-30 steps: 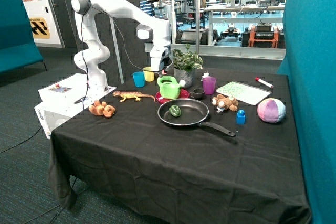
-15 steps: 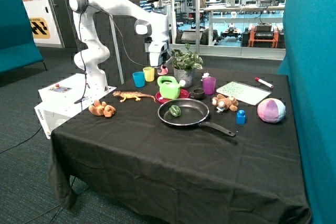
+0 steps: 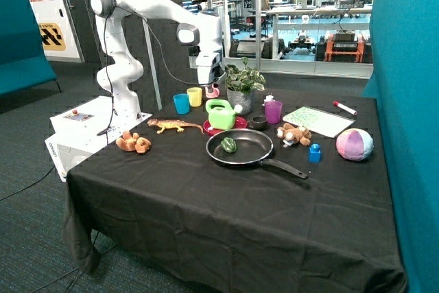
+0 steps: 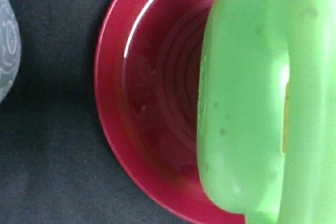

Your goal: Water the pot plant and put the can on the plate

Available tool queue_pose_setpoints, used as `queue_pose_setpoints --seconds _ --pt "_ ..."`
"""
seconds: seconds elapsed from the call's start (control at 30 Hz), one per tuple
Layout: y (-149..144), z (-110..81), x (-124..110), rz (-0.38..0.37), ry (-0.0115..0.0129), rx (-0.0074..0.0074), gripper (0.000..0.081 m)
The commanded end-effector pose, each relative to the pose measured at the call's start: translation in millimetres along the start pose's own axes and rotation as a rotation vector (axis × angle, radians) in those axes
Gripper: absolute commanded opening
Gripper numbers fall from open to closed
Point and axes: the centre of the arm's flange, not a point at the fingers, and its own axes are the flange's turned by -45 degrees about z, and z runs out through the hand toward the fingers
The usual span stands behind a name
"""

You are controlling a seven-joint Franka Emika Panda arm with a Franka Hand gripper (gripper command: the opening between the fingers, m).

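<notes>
The lime-green can (image 3: 221, 114) stands upright on the red-pink plate (image 3: 241, 123), just in front of the pot plant (image 3: 241, 87). My gripper (image 3: 211, 86) hangs above the can, clear of it, beside the plant's leaves. In the wrist view the can (image 4: 257, 103) fills one side, resting on the plate (image 4: 142, 103). The grey pot (image 4: 6, 51) shows at the edge of that view. Nothing is held in the gripper.
A black frying pan (image 3: 250, 149) with a green vegetable (image 3: 229, 145) lies in front of the plate. Blue (image 3: 181, 103), yellow (image 3: 195, 97) and purple (image 3: 273, 111) cups and a small dark bowl (image 3: 258, 122) stand close by. A toy lizard (image 3: 175, 125) lies beside the plate.
The gripper has hardly moved and is still above the can. The can has stayed on the plate.
</notes>
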Motion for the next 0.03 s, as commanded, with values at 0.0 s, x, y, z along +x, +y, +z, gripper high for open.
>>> queue_pose_setpoints --seconds 0.0 --pt "-2.5 -2.9 10.6 -0.021 -0.0076 0.002 0.0478"
